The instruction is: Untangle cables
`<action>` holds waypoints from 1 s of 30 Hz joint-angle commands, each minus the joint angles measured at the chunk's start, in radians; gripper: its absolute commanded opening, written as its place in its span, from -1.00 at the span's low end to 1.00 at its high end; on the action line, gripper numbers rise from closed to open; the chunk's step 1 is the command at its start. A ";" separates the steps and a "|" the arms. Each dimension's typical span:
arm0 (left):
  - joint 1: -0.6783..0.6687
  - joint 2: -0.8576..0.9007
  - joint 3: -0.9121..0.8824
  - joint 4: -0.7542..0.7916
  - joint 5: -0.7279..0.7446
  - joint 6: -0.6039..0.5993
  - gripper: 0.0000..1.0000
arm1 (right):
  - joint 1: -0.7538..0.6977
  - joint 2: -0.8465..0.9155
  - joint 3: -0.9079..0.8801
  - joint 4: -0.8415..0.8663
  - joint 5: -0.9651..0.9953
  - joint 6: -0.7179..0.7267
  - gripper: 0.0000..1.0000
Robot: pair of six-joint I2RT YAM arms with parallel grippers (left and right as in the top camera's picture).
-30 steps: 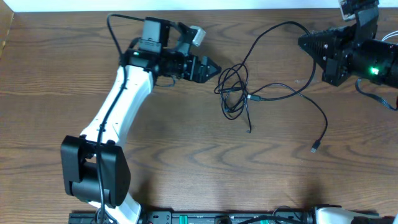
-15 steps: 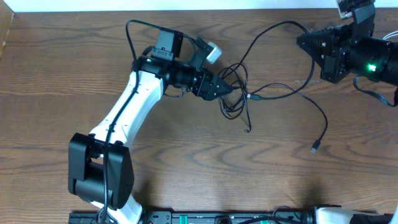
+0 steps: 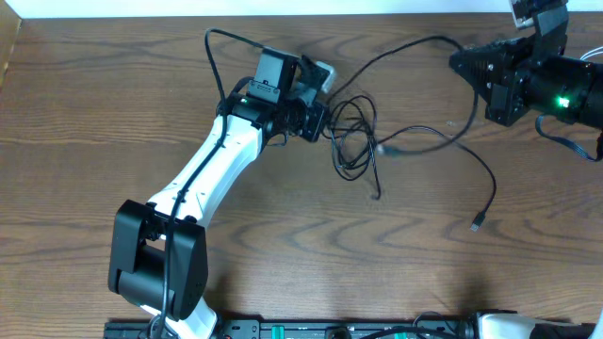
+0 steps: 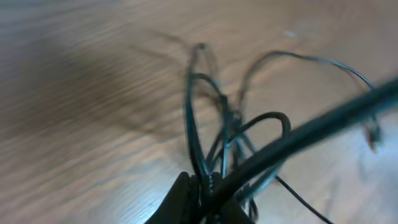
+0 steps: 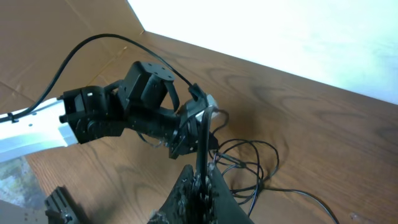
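We take the tangle (image 3: 351, 141) as our landmark: thin black cables (image 3: 344, 158) knotted together on the wooden table (image 3: 283, 235). The left claw (image 3: 325, 122) sits at the tangle's left edge and touches it. The white left arm (image 3: 212, 169) stretches away from the tangle, down and to the left.

In the left wrist view this claw (image 4: 204, 191) is pinched tight on several strands (image 4: 194, 106), which loop up and away from the fingertips. That picture is blurred. A thicker dark line (image 4: 311, 127) runs off to the right from the fingers, but it is too smeared for us to say what it is.

The right claw (image 3: 464, 64) hovers well to the right of the tangle and farther back. One cable leaves the top of the tangle, arcs toward this claw and reaches it. In the right wrist view the claw (image 5: 200, 186) is closed on that cable (image 5: 202, 140), which rises straight from between the fingers. Beyond it we see the tangle (image 5: 249, 158) with the left arm's end (image 5: 143, 102) beside it.

Another cable runs right from the tangle, bends down and ends in a small plug (image 3: 477, 224), well right of the tangle and below it. A short loose end (image 3: 378, 193) lies just below the tangle, and a pale connector (image 3: 384, 149) lies just to its right.
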 commanded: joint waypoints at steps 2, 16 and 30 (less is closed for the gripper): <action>0.012 -0.051 0.064 -0.042 -0.252 -0.222 -0.85 | -0.006 0.000 0.002 0.008 0.085 0.010 -0.98; 0.032 -0.396 0.115 -0.095 -0.054 -0.337 -0.85 | -0.006 0.208 0.002 0.062 0.209 0.088 -0.98; 0.033 -0.499 0.116 0.169 -0.022 -0.471 -0.85 | -0.028 0.467 0.002 0.031 0.187 -0.002 0.44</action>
